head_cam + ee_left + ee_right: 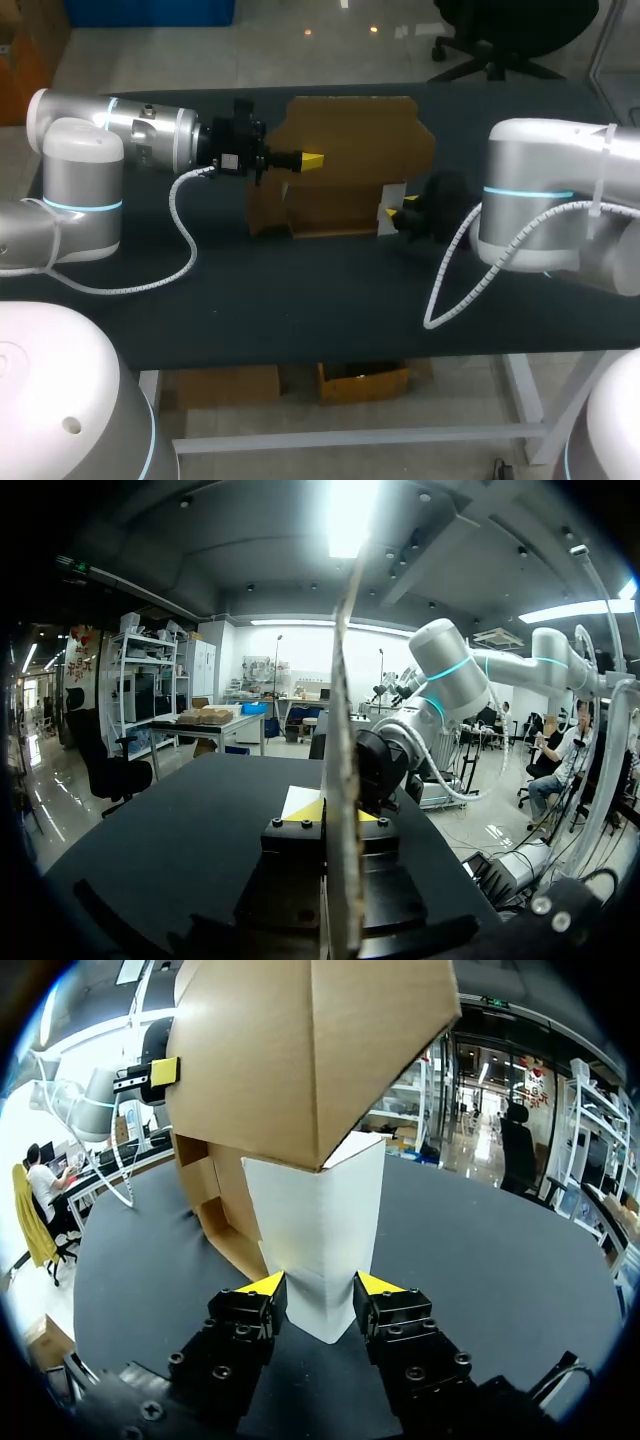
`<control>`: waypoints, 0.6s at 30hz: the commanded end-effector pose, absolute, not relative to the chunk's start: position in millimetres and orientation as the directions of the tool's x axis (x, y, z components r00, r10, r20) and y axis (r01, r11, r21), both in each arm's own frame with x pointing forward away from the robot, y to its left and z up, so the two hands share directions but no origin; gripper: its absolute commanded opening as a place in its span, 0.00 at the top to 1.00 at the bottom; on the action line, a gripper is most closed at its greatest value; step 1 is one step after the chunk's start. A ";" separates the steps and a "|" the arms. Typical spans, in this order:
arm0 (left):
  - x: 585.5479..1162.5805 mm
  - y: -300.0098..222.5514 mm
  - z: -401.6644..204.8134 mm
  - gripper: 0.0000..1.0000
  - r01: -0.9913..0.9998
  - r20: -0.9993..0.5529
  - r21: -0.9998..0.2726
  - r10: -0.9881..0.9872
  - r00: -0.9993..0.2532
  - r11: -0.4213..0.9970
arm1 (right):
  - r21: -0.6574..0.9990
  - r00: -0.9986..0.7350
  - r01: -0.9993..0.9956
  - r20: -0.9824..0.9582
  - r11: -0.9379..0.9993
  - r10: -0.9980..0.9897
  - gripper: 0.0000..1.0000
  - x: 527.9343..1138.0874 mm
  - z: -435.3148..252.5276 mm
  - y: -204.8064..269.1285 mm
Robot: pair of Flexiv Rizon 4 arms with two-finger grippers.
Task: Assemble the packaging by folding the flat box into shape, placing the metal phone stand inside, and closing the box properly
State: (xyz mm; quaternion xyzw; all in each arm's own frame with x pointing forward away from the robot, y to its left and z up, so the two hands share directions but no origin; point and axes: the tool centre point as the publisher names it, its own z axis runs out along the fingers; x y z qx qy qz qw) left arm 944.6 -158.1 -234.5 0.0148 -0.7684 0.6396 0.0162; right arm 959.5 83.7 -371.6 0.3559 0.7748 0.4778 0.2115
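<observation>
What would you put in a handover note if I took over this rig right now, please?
Left gripper: shut on an upright cardboard panel of the box, which sits edge-on between its fingers.
Right gripper: part open around the white flap at the box's side nearest that arm.
Box: stands partly folded in the middle of the table, not closed.
Done: the box is partly folded into shape.
Left to do: finish folding, put the phone stand in (it shows in no view), and close the box.
</observation>
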 end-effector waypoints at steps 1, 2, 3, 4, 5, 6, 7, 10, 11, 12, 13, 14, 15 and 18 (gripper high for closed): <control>945.7 -158.7 -240.3 1.00 -0.044 0.045 -0.982 0.002 -0.999 0.182 | 0.893 -0.637 0.349 0.002 0.286 0.771 0.60 961.2 -375.1 92.0; 945.7 -158.7 -240.3 1.00 -0.044 0.045 -0.982 0.002 -0.999 0.182 | 0.892 -0.635 0.349 0.002 0.285 0.773 0.60 961.2 -375.0 92.6; 945.7 -158.7 -240.3 1.00 -0.044 0.045 -0.982 0.002 -0.999 0.182 | 0.892 -0.633 0.350 0.001 0.285 0.774 0.60 961.3 -374.8 92.9; 945.7 -158.7 -240.3 1.00 -0.044 0.045 -0.982 0.002 -0.999 0.182 | 0.892 -0.632 0.351 0.001 0.285 0.775 0.60 961.7 -374.6 93.0; 945.7 -158.7 -240.3 1.00 -0.044 0.045 -0.982 0.002 -0.999 0.182 | 0.892 -0.629 0.352 0.000 0.285 0.777 0.60 961.9 -374.3 93.2; 945.7 -158.7 -240.3 1.00 -0.044 0.045 -0.982 0.002 -0.999 0.182 | 0.892 -0.628 0.353 0.000 0.284 0.779 0.60 962.0 -374.1 93.5; 945.7 -158.7 -240.3 1.00 -0.044 0.045 -0.982 0.002 -0.999 0.182 | 0.892 -0.625 0.354 0.000 0.283 0.781 0.60 962.0 -374.0 93.6; 945.7 -158.7 -240.3 1.00 -0.044 0.045 -0.982 0.002 -0.999 0.182 | 0.891 -0.613 0.359 0.001 0.277 0.790 0.61 962.8 -373.9 93.7; 945.7 -158.7 -240.3 1.00 -0.044 0.045 -0.982 0.002 -0.999 0.182 | 0.892 -0.606 0.362 0.003 0.272 0.795 0.61 963.1 -374.0 93.5; 945.7 -158.7 -240.3 1.00 -0.044 0.045 -0.982 0.002 -0.999 0.182 | 0.892 -0.602 0.364 0.004 0.270 0.798 0.62 963.2 -374.0 93.3; 945.7 -158.7 -240.3 1.00 -0.044 0.045 -0.982 0.002 -0.999 0.182 | 0.891 -0.597 0.366 0.003 0.268 0.802 0.62 963.3 -374.1 93.0; 945.7 -158.7 -240.3 1.00 -0.044 0.045 -0.982 0.002 -0.999 0.182 | 0.892 -0.588 0.369 0.005 0.263 0.808 0.62 963.2 -374.3 92.5; 945.7 -158.7 -240.3 1.00 -0.044 0.045 -0.982 0.002 -0.999 0.182 | 0.891 -0.583 0.372 0.006 0.260 0.813 0.62 963.1 -374.6 92.0; 945.7 -158.7 -240.3 1.00 -0.044 0.045 -0.982 0.002 -0.999 0.182 | 0.893 -0.560 0.379 0.013 0.243 0.829 0.64 962.4 -375.6 89.4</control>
